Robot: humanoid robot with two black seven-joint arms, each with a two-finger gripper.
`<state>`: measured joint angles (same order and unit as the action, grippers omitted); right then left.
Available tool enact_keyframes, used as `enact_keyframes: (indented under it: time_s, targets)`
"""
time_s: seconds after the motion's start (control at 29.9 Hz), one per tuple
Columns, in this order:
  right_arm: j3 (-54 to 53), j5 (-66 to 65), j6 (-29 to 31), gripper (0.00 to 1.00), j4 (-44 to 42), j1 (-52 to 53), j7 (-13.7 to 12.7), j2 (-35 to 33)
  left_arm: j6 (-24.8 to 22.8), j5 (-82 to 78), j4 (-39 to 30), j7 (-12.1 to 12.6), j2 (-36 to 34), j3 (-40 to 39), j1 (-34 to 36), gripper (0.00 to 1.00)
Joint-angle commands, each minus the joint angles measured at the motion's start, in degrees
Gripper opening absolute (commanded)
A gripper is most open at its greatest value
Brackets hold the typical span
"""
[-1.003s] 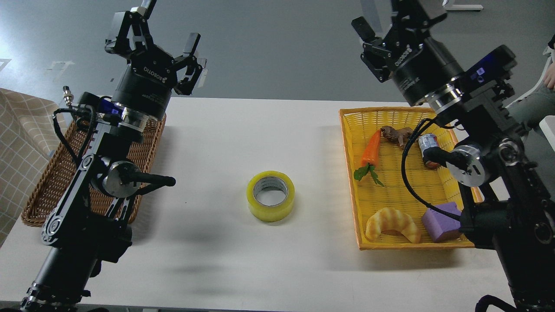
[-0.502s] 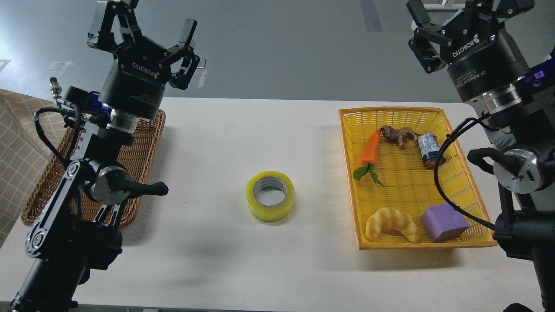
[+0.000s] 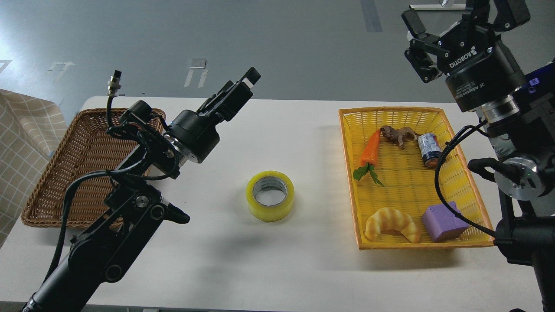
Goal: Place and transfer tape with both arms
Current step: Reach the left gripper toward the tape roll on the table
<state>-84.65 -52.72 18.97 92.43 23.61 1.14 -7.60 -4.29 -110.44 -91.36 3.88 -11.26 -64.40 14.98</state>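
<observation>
Tape (image 3: 270, 196) lies flat on the white tabletop (image 3: 277, 268), hole upward, between the brown wicker basket (image 3: 65, 173) on the left and the yellow basket (image 3: 459, 182) on the right, touching neither and free of both arms. The left gripper (image 3: 243, 89) points up and to the right above the tabletop, well apart from the roll; it is seen side-on, so I cannot tell how far its fingers are parted. The right gripper (image 3: 459, 21) hangs high over the far corner of the yellow basket with its fingers spread wide and nothing between them. By my reading, the step in hand is the left arm's approach for pickup, the roll not yet grasped. Next, that gripper would need to drop low beside the roll, fingers parted, and come at it from the side before closing.
</observation>
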Motion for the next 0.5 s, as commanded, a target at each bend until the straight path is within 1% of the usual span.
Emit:
enact_keyframes:
  time_s: [0.0,0.07,0.1,0.3,0.37,0.47]
  targets:
    - [-0.1,0.0,0.0,1.00,-0.1,0.0,0.0,0.0,0.0,-4.7,1.0,0.5,-0.6,4.3,1.3,0.98]
    - [-0.1,0.0,0.0,1.00,-0.1,0.1,0.0,0.0,0.0,-12.9,2.3,-0.9,-2.0,9.0,2.2,0.98]
    - [-0.1,0.0,0.0,1.00,-0.1,0.1,0.0,0.0,0.0,-14.6,2.6,-1.0,-2.4,9.8,2.2,0.98]
    - [-0.2,0.0,0.0,1.00,-0.1,0.0,-0.1,-0.1,-0.1,-14.6,5.3,-1.1,-3.7,14.5,2.0,0.98]
    - [-0.4,0.0,0.0,1.00,-0.1,0.1,0.0,-0.1,0.0,-14.6,7.3,-1.5,-5.8,16.9,2.2,0.98]
    - [-0.4,0.0,0.0,1.00,-0.2,0.0,0.0,-0.1,0.0,-14.6,9.2,-1.8,-7.7,18.5,2.1,0.98]
